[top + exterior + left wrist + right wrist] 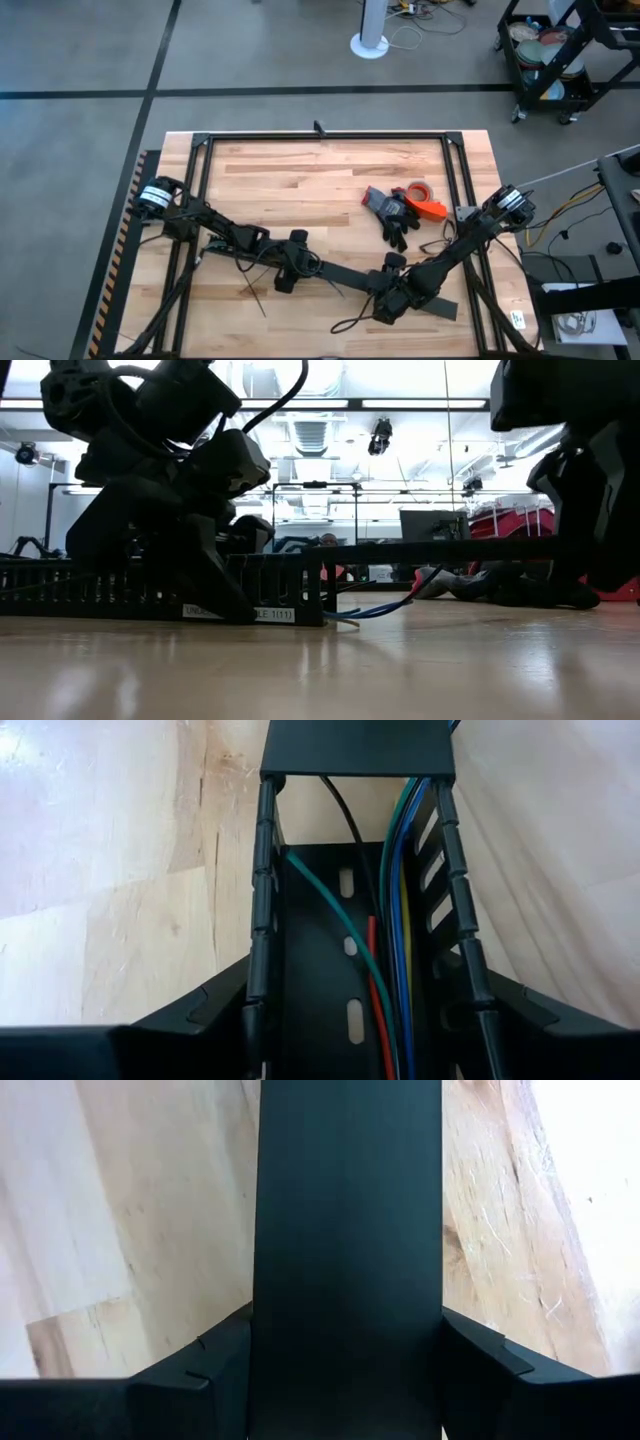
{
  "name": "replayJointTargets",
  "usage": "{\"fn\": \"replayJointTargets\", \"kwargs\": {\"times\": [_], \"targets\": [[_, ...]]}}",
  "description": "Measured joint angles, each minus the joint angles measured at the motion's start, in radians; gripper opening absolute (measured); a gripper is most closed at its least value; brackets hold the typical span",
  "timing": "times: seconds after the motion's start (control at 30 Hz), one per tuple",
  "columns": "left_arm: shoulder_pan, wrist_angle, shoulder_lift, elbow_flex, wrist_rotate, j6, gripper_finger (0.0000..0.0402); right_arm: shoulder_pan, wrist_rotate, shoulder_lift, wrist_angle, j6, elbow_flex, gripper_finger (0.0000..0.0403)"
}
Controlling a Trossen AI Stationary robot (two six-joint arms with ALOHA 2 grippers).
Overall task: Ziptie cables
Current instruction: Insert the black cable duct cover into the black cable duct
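Coloured cables [395, 920] inside duct [355, 750]

Both arms reach low toward the bottom middle of the high view — left gripper [287, 268] and right gripper [392, 300] each clamped on something.

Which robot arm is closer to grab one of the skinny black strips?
Left. The left gripper is at the end of the duct, right beside the zipties; the right gripper is out past it, on the duct's flat cover.
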Motion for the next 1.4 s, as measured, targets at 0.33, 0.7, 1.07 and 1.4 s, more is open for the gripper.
{"fn": "replayJointTargets", "kwargs": {"times": [0.33, 0.7, 1.07, 1.4], "targets": [[-0.001, -0.002, 0.0, 0.0, 0.006, 0.013, 0.0239, 0.002, -0.015, 0.0, 0.008, -0.05, -0.003, 0.0213], [-0.001, -0.003, 0.0, 0.0, 0.006, 0.028, 0.0235, -0.003, -0.016, 0.0, 0.008, -0.068, -0.005, 0.0213], [0.001, -0.001, 0.0, 0.0, 0.001, 0.019, 0.0236, -0.01, -0.01, 0.0, 0.024, 0.057, -0.005, 0.0213], [0.001, -0.004, 0.0, 0.0, 0.002, 0.019, 0.0237, -0.008, -0.006, 0.0, 0.011, -0.023, 0.013, 0.0213]]}}
